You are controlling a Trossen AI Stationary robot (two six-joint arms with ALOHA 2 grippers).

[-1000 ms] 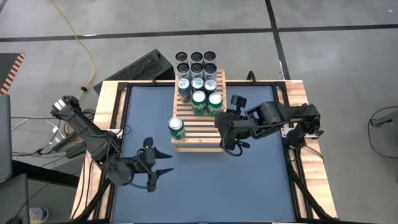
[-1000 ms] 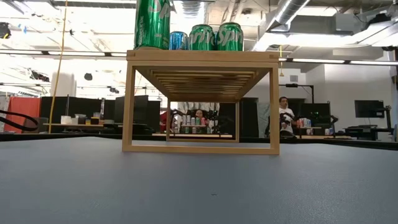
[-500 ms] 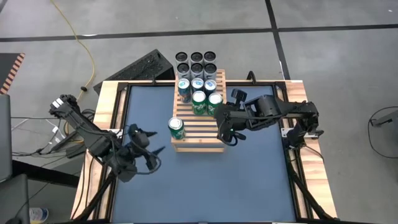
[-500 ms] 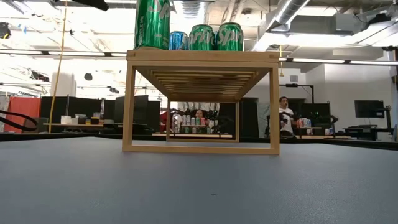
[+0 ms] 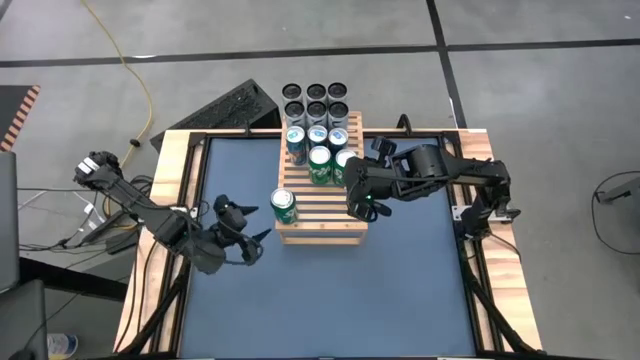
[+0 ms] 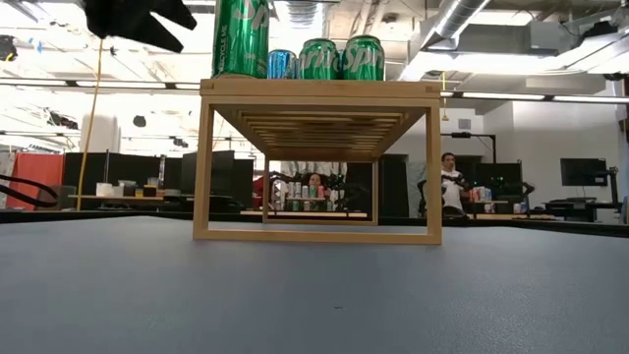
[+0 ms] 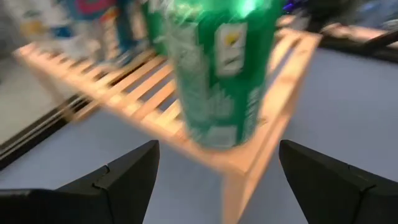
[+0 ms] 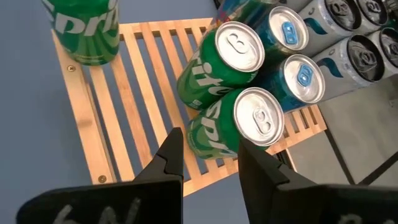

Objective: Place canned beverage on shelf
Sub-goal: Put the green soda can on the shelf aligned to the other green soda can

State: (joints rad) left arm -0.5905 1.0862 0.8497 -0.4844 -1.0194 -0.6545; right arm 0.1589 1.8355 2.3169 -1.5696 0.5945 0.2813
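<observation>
High view is showing me the left end effector (image 5: 250, 243) hanging just off the shelf's near-left corner with its fingers spread wide and gripping nothing. The green aluminium beverage can (image 5: 284, 205) is standing upright near that corner of the light-brown slatted wooden shelf (image 5: 318, 210), apart from the cluster of green and blue cans (image 5: 322, 150) at the far end.

I am judging the can as still to be grasped, so I am treating the step in hand as a clean approach: I am planning to move the open fingers straight forward along their own line, without swinging sideways, since in the left wrist view the can (image 7: 227, 68) is sitting between the two fingers (image 7: 121, 177).

That can is sitting close to the shelf edge, so any nudge could tip it onto the blue desk (image 5: 330, 300), which is offering open room behind me.

The right end effector (image 5: 362, 205) is hovering over the shelf's right side, fingers narrowly parted and holding nothing.
</observation>
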